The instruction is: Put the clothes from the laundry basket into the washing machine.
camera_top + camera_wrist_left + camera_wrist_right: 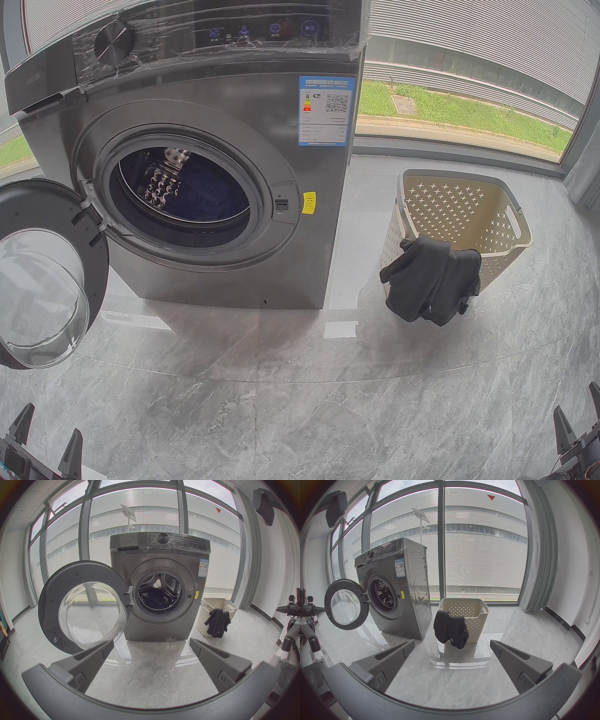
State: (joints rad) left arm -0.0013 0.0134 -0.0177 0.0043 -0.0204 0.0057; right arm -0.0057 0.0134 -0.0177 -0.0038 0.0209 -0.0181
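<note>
– Black garment [431,284]: where is it?
– Draped over the basket [519,219] rim nearest me, at two o'clock, half hanging outside. Washer [206,262] stands at eleven, its door [44,206] swung wide at nine.
– Your pincers?
– Both spread wide, holding nothing: left pincer [50,424] at seven, right pincer [575,400] at five.
– How to take it?
– With the right, I'd pinch the bunched fold on the rim, not the dangling tail, and lift straight up so the basket doesn't tip.
– Room?
– Bare floor between basket and washer. I'd steer round the washer's corner and the door's edge.
</note>
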